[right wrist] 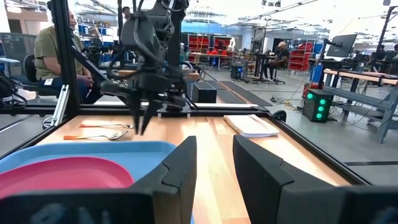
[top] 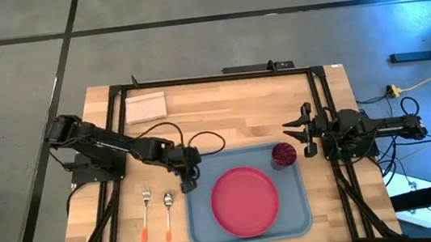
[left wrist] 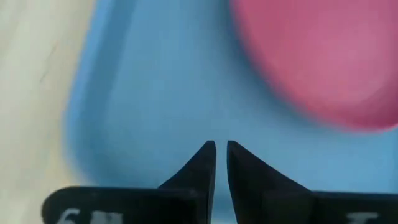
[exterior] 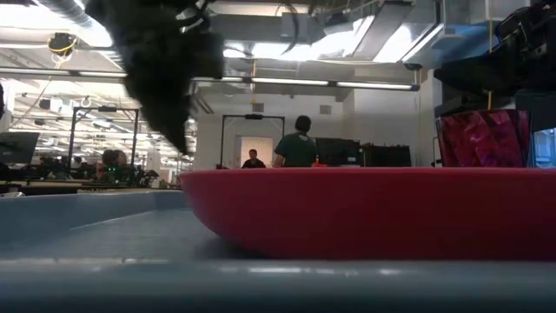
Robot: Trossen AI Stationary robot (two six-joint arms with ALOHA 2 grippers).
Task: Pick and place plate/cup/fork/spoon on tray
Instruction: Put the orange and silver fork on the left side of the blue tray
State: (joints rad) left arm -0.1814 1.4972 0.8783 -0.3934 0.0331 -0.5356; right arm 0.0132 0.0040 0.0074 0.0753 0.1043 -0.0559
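Tray [top: 203, 228]: light-blue, rectangular, at the near middle of the wooden table [top: 222, 108]; its raised rim fills the foreground in the low view.
Plate [top: 244, 201]: pink-red, lying flat in the middle of the tray, taking up about a third of its floor.
Cup [top: 284, 155]: dark red, upright in the tray's far right corner, just beside the plate's rim; whether the two touch is hard to judge from above.
Fork [top: 145, 214]: orange handle, on the bare wood left of the tray, tines pointing away from the table's near edge.
Spoon [top: 167, 214]: orange handle, parallel to the fork, between it and the tray's left wall, apart from both.
Left gripper [top: 189, 180]: pointed downward over the tray's far left corner; fingers [left wrist: 202, 168] drawn nearly together with only a thin slit between them, nothing held.
Right gripper [top: 301, 130]: waiting at the table's right edge, level with the cup and aimed toward the table's middle; fingers [right wrist: 180, 171] parted with a clear gap, empty.
Napkin [top: 145, 107]: white, folded, at the far left of the table, well apart from everything else.
Room beyond: people standing and seated at workbenches behind the table.
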